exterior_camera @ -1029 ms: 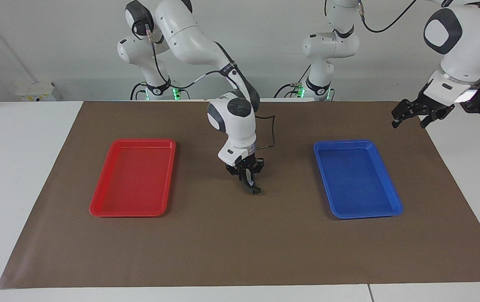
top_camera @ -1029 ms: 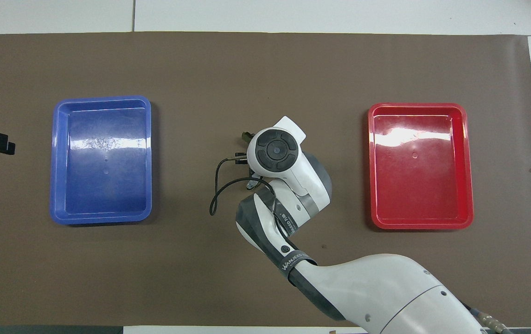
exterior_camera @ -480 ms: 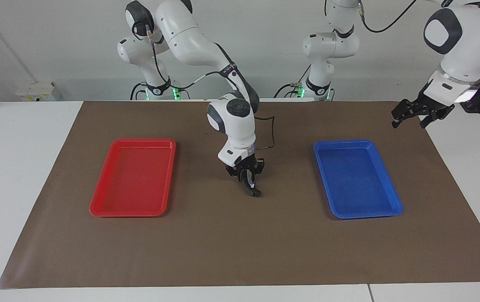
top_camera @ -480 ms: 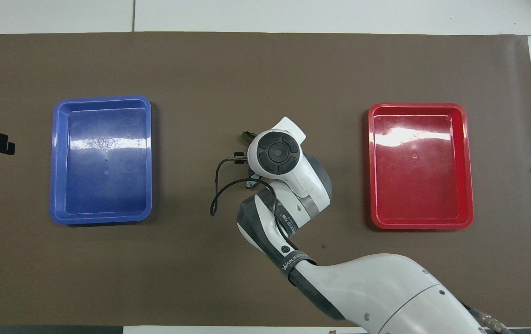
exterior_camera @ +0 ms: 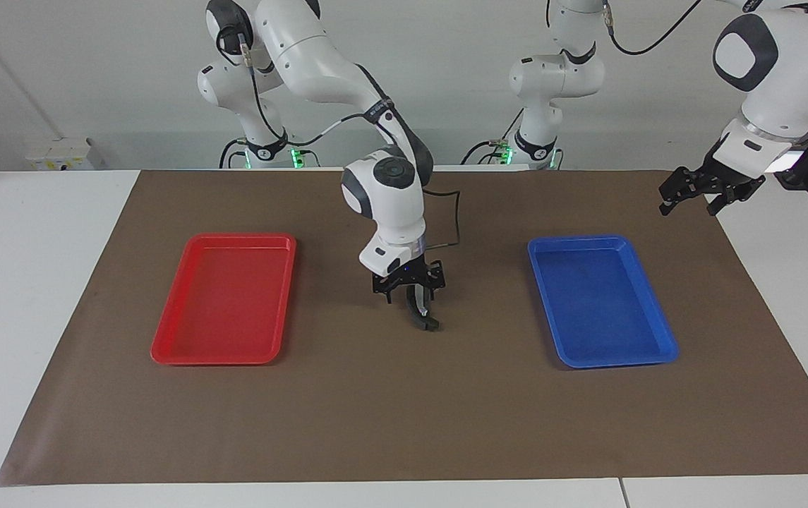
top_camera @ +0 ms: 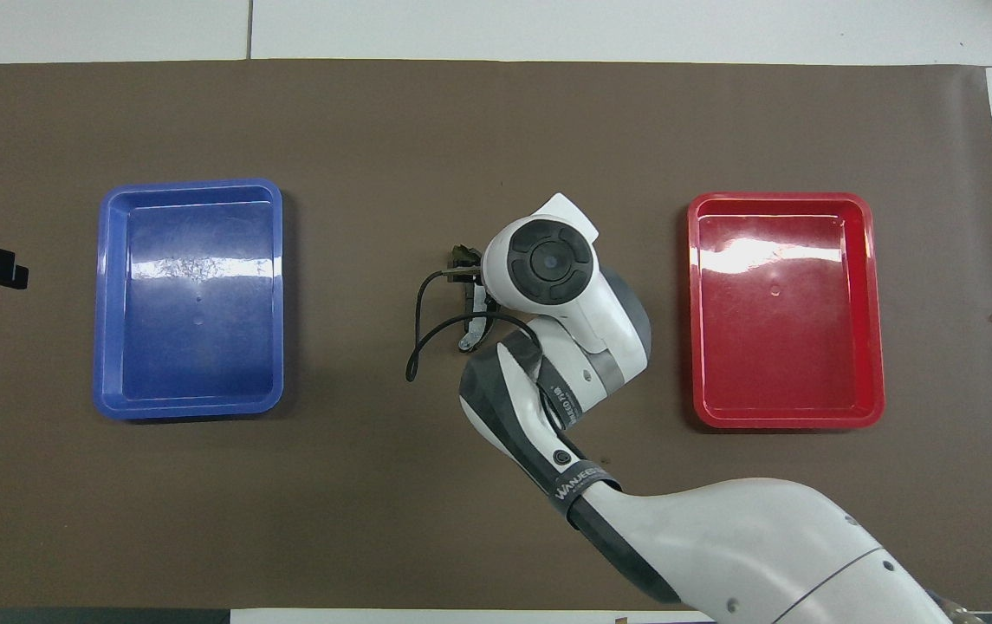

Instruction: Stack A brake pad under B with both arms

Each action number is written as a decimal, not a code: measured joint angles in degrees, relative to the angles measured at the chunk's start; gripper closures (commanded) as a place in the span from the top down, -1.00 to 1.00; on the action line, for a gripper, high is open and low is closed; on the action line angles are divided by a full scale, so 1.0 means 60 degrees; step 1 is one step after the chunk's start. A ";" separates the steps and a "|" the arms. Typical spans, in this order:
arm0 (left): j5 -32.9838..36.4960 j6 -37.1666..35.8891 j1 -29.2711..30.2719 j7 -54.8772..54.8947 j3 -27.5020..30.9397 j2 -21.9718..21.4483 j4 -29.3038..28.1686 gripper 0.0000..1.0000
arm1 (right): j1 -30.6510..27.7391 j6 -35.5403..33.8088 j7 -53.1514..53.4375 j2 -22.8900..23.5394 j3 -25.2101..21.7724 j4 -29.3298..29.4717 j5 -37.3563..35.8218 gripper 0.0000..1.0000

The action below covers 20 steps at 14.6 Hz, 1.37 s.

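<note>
B (exterior_camera: 423, 316), the long curved dark pad, lies on the brown mat (exterior_camera: 404, 409) midway between the two trays. Its silvery band (top_camera: 472, 322) and one dark end (top_camera: 461, 256) show beside the wrist in the overhead view. The A brake pad is hidden, and I cannot tell it apart from B. My right gripper (exterior_camera: 409, 288) hangs open just above B's end farther from the robots, touching nothing. My left gripper (exterior_camera: 701, 192) waits open and empty, high over the mat's edge at the left arm's end.
A red tray (exterior_camera: 164, 349) lies toward the right arm's end of the mat. A blue tray (exterior_camera: 665, 349) lies toward the left arm's end. Neither holds anything. A black cable (top_camera: 416, 334) loops beside the right wrist.
My right gripper opened, let go of the pad and rose a little above it. The pad stays on the mat. The left arm has not moved.
</note>
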 measured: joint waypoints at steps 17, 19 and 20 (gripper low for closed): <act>0.0000 0.0000 0.0000 0.0000 0.0000 0.0000 0.0000 0.97 | -0.4984 -0.6065 -0.4094 -0.4467 -0.0021 0.0128 -0.0461 1.00; 0.0000 0.0000 0.0000 0.0000 0.0000 0.0000 0.0000 0.97 | -0.5000 -0.6639 -0.4094 -0.4691 -0.0015 0.0273 -0.0461 1.00; 0.0000 0.0000 0.0000 0.0000 0.0000 0.0000 0.0000 0.97 | -0.5004 -0.6740 -0.4094 -0.4754 -0.0013 0.0289 -0.0461 1.00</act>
